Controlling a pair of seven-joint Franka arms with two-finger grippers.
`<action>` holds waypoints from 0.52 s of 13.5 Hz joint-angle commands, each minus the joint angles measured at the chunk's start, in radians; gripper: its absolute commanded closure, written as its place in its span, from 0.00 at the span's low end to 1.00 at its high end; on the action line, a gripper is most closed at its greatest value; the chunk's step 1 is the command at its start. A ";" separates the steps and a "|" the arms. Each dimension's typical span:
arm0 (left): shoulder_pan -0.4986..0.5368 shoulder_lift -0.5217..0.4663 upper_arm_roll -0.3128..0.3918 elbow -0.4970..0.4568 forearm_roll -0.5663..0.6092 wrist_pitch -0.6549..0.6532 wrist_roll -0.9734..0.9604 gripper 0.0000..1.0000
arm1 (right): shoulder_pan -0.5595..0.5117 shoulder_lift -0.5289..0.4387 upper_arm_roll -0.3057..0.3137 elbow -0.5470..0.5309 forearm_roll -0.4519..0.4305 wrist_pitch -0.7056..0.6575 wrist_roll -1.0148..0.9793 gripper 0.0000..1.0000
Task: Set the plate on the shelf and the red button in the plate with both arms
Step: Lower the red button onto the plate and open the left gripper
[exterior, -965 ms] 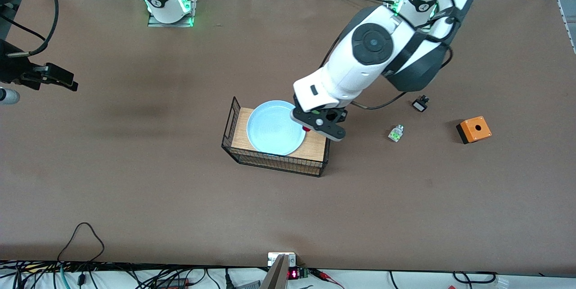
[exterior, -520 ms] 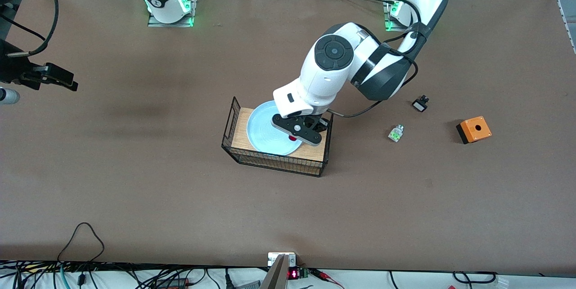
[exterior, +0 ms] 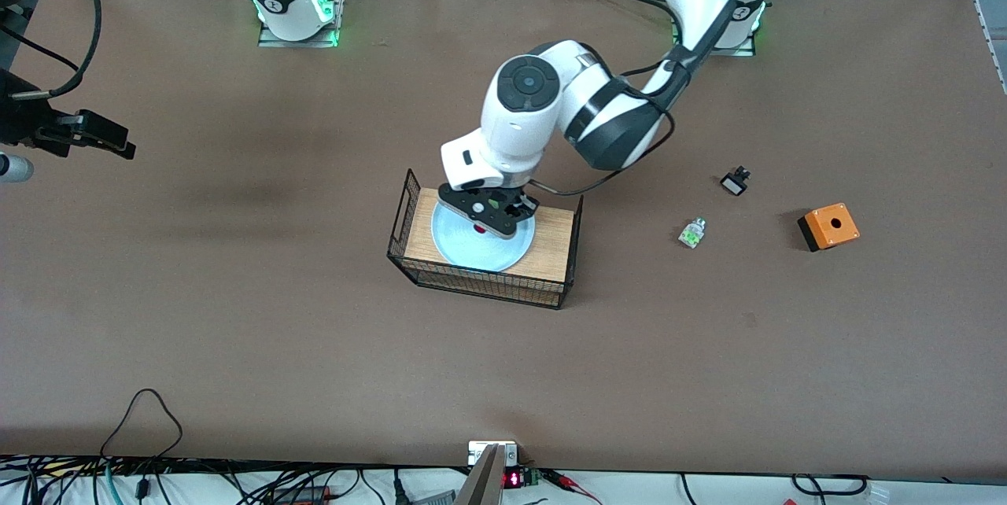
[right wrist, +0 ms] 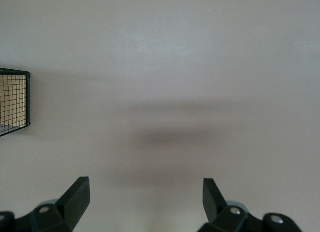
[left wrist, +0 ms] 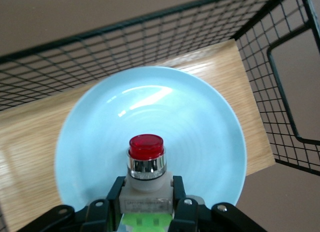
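The pale blue plate [exterior: 472, 249] lies on the wooden floor of a black wire basket [exterior: 480, 289] in the middle of the table. My left gripper [exterior: 488, 215] is over the plate's middle. It is shut on the red button [exterior: 478, 228]. In the left wrist view the left gripper [left wrist: 146, 202] clamps the button's white body, with the red cap [left wrist: 146, 146] pointing out over the plate [left wrist: 200, 122]. My right gripper [exterior: 118, 145] waits open and empty above bare table at the right arm's end, and it also shows in the right wrist view [right wrist: 145, 197].
A white-and-green part without red cap [exterior: 691, 233], a small black-and-white part [exterior: 734, 182] and an orange box with a hole [exterior: 828, 226] lie toward the left arm's end. The basket's wire walls [left wrist: 280, 92] stand around the plate. The basket's corner [right wrist: 12, 104] shows in the right wrist view.
My left gripper has carried the red button from the basket's edge at the left arm's end to over the plate's middle. The right arm has not moved.
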 commanded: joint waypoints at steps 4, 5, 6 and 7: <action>-0.016 0.023 0.023 0.033 0.048 0.012 -0.024 0.00 | 0.000 -0.019 -0.001 -0.005 -0.013 -0.008 0.002 0.00; -0.011 0.005 0.023 0.033 0.053 0.003 -0.047 0.00 | 0.000 -0.019 -0.001 -0.005 -0.013 -0.008 0.002 0.00; -0.007 -0.015 0.023 0.033 0.051 -0.031 -0.071 0.00 | 0.000 -0.019 -0.001 -0.007 -0.013 -0.008 0.002 0.00; -0.007 -0.039 0.023 0.036 0.048 -0.083 -0.085 0.00 | 0.000 -0.019 -0.001 -0.005 -0.013 -0.008 0.002 0.00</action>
